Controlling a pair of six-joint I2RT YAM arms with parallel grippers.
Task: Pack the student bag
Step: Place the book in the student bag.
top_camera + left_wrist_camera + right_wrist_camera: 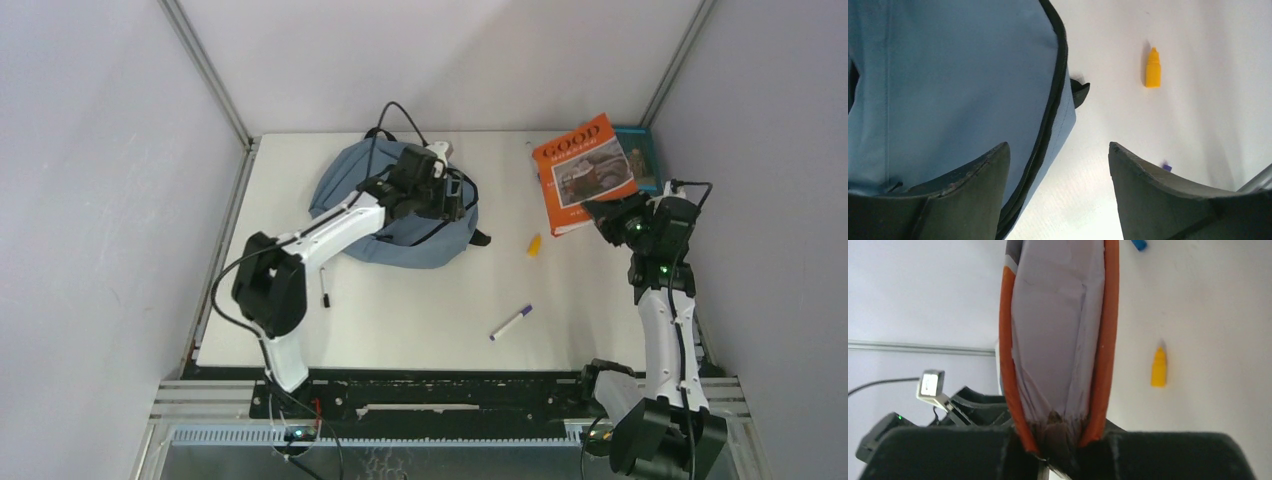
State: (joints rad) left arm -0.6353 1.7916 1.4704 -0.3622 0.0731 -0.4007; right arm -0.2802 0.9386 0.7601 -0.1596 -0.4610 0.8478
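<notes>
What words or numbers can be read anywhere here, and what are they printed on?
"GOOD": the large title on the cover of the orange book.
Smaller lines under that title and below the cover picture: too small to read.
No readable text shows on the student bag, the small yellow bottle, the purple marker or the teal book.

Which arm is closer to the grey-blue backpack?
The left arm: its jaws hang open over the backpack's edge. The right arm is across the table, jaws shut on the orange book.
</notes>
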